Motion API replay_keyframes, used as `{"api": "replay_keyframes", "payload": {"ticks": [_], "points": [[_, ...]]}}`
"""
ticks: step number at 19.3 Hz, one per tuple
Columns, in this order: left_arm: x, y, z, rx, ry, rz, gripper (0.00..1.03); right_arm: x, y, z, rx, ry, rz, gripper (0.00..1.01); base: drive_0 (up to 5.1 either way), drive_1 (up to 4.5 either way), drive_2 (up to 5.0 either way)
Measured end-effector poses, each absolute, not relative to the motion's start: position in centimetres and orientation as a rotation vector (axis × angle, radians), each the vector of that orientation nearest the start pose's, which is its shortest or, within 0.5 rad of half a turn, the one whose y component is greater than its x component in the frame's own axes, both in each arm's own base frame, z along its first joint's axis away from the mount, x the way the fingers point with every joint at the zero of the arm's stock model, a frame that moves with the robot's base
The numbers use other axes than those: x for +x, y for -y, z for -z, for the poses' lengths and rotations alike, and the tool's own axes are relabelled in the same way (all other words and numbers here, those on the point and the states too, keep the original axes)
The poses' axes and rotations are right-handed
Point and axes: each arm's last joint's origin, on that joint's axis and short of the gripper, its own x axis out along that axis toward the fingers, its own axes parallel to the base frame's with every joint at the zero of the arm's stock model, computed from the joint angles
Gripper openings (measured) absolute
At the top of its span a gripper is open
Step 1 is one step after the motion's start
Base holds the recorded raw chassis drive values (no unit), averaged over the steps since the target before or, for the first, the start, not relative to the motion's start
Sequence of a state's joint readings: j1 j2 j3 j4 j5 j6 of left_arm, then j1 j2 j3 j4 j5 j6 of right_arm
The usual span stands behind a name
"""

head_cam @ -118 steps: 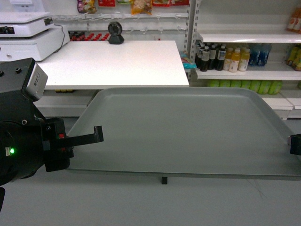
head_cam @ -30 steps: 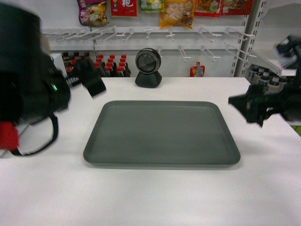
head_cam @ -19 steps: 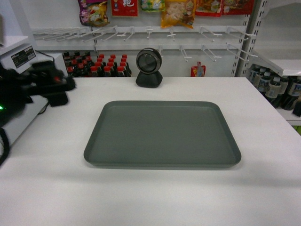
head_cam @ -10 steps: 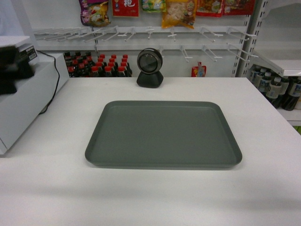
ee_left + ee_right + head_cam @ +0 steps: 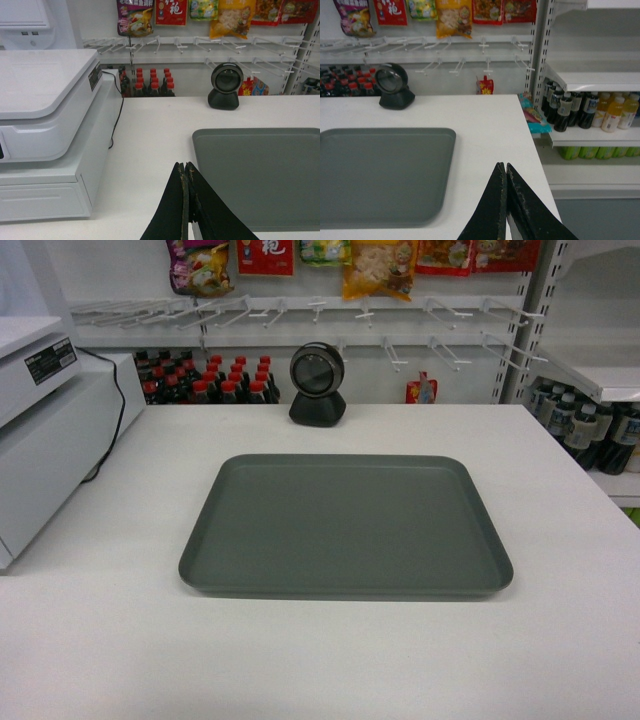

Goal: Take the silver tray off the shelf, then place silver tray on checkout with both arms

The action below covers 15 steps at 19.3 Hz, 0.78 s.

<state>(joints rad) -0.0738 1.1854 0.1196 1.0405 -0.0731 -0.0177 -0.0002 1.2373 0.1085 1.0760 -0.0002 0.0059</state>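
The silver tray point(image 5: 345, 522) lies flat on the white checkout point(image 5: 330, 660), in front of the black round scanner point(image 5: 318, 384); nothing touches it. Neither arm shows in the head view. In the left wrist view my left gripper point(image 5: 185, 165) is shut and empty, over bare counter just left of the tray point(image 5: 260, 175). The right wrist view has my right gripper point(image 5: 504, 166) shut and empty above the counter, to the right of the tray point(image 5: 380, 175). A white shelf point(image 5: 600, 80) with slotted uprights stands at the right.
A white boxy machine point(image 5: 45, 430) with a black cable sits on the counter's left side. Behind the counter are red-capped bottles point(image 5: 215, 380) and hanging snack packs point(image 5: 375, 265). Drink bottles point(image 5: 580, 112) fill the shelves at right, past the counter's edge point(image 5: 540, 165).
The tray went from being carried between the arms to lying on the checkout. Both arms then pulled back out of the head view, the left one last.
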Motion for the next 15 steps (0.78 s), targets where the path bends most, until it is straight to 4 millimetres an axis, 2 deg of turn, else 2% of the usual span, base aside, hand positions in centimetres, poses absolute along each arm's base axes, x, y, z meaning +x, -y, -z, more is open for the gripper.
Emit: {"api": "replay_keyframes", "payload": {"ticks": [2,4,8,15], "points": [[17.5,0.0,-16.3,-0.017,-0.011,-0.009,0.01,17.5,0.0,-16.6,0.006,0.004,0.000,0.02,0.0,0.00,0.0],[16.5,0.0,-16.2,-0.017,-0.019,-0.005,0.01,16.4,0.0,-16.0,0.006,-0.025,0.000,0.02,0.0,0.00,0.0],[14.7,0.0,-16.3,-0.017,-0.015,0.000,0.01,14.6,0.0,-16.3,0.006,-0.013,0.000,0.02,0.0,0.00,0.0],[12.7,0.0,-16.9,-0.017,0.006,0.001,0.01,12.7,0.0,-17.0,0.006,0.009,0.000,0.02,0.0,0.00,0.0]]}}
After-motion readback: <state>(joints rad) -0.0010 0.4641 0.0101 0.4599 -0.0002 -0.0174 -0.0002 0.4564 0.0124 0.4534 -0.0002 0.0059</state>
